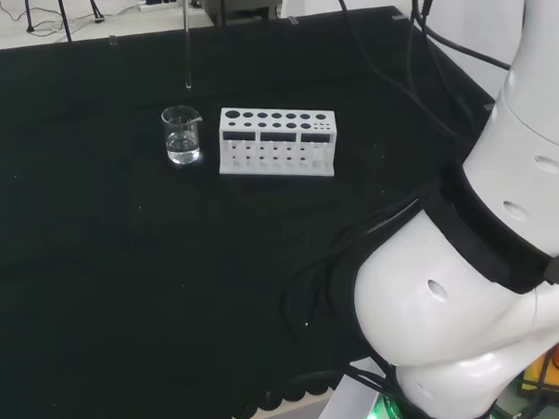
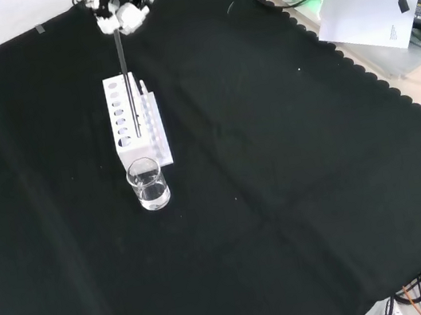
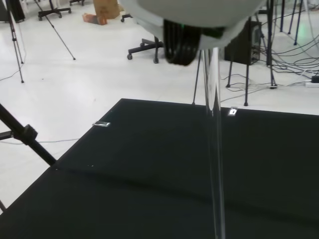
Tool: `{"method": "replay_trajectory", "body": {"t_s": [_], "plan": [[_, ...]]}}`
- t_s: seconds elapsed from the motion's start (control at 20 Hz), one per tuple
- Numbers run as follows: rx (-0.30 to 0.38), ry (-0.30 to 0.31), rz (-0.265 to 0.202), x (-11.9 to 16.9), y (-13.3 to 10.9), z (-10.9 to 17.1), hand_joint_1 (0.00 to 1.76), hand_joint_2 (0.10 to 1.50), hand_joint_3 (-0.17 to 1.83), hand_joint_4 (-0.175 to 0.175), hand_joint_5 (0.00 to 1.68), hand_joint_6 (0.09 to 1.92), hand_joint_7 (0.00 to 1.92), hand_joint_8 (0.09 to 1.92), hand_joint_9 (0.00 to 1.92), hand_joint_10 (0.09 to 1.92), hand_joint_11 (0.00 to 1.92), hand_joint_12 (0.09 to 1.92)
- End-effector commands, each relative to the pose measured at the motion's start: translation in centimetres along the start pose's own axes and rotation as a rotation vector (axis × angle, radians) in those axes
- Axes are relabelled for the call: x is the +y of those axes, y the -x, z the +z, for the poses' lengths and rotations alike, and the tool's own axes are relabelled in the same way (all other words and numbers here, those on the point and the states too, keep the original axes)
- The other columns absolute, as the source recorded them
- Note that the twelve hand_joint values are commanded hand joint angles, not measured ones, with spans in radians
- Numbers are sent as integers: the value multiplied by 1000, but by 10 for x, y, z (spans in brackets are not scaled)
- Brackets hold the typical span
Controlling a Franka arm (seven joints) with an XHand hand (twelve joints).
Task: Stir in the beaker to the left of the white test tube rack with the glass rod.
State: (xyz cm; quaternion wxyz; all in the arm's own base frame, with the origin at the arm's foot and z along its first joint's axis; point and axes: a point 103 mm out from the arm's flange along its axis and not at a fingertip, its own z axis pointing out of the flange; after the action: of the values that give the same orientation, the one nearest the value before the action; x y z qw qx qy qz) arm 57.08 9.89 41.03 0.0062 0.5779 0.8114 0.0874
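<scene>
The hand (image 2: 120, 11) pinches the glass rod (image 2: 128, 82) upright above the beaker (image 1: 182, 135), which stands at nine o'clock of the white test tube rack (image 1: 277, 142) in the head view. If the rod descends off centre, its tip may strike the rim and tip the beaker.

The cloth (image 1: 92, 257) was plain black, its right edge in the front view cut in small scallops. The test tube rack (image 1: 277, 142) was white, its top dotted with dark round holes and its side with rows of smaller ones. At nine o'clock from it in the head view, the beaker (image 1: 182, 135) was clear glass with colourless liquid. The glass rod (image 2: 128, 82) was clear, reading dark grey against the rack in the front view. The hand (image 2: 118, 5) was white and black. The arm's links (image 1: 481, 274) were white with a black band
</scene>
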Motion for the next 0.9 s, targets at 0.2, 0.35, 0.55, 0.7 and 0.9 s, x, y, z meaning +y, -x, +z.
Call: {"method": "replay_trajectory", "body": {"t_s": [0.2,0.35,0.55,0.7,0.9], "plan": [[16,-28,-62,25,-18,29,1317,708,620,-175,1195,511,1257,966,1643,799,1388,1061],[21,-36,-68,32,-14,39,1317,708,619,-175,1195,509,1258,965,1643,799,1389,1060],[26,-46,-67,40,-7,49,1317,708,618,-175,1196,507,1258,963,1643,798,1389,1059],[24,-57,-68,43,0,58,1317,709,617,-175,1197,505,1258,963,1643,797,1389,1058],[34,-73,-75,42,6,70,1317,709,616,-175,1198,503,1258,962,1644,797,1389,1058]]}}
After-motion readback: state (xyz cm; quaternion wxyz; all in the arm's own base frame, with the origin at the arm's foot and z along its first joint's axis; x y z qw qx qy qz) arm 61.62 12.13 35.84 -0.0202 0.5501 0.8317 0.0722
